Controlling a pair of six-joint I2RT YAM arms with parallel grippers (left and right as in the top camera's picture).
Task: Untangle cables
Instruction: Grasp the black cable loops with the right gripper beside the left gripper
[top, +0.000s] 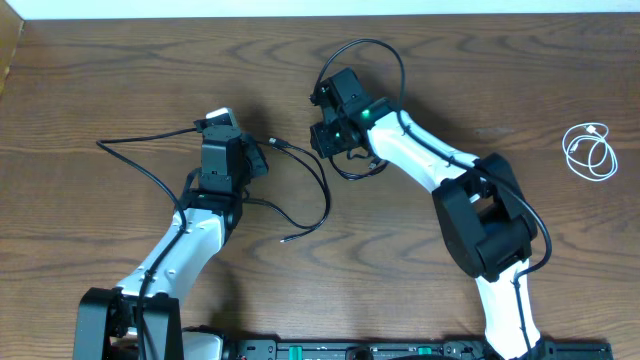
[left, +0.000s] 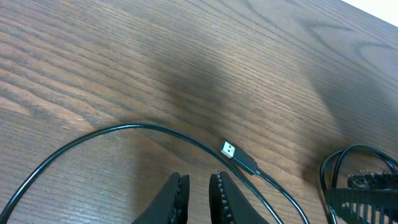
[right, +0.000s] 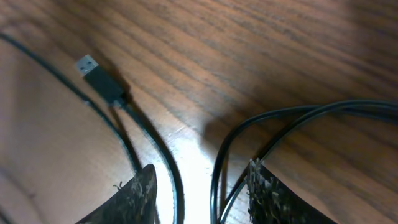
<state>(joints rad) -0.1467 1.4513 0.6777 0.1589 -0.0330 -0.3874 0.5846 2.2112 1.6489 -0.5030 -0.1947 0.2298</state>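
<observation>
One black cable's plug (left: 230, 150) points left beside near-shut left hand (left: 199, 193); right hand (right: 199, 186) half-open.

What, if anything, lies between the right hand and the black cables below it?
Nothing visible: the right hand has its open fingers either side of three black cable strands, lying on the wood table.

My left gripper (left: 199, 186) sits nearly closed. Just beyond it, a black cable (left: 124, 128) arcs over the table (left: 186, 50), apparently meeting a USB plug (left: 230, 150).
</observation>
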